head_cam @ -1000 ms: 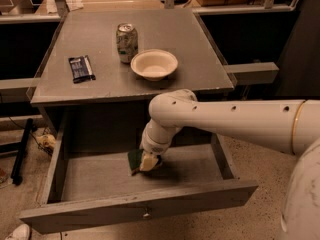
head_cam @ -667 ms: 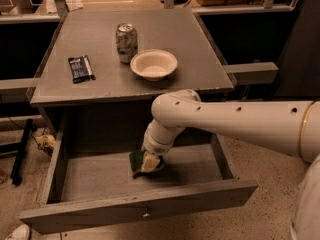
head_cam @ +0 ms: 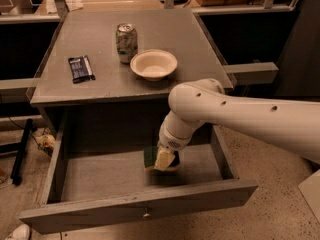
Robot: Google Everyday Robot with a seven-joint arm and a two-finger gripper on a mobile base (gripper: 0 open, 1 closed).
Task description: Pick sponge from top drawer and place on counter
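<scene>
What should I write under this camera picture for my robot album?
The robot's gripper holds the sponge inside the open top drawer, below the counter.

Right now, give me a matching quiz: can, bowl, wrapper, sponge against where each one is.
Things:
1. can
2. bowl
3. wrapper
4. sponge

Places:
A. held in the gripper, inside the open drawer
B. counter, left side
C. counter, between the wrapper and the bowl
D. counter, right of the can

Pairs: 1-C, 2-D, 3-B, 4-A
</scene>
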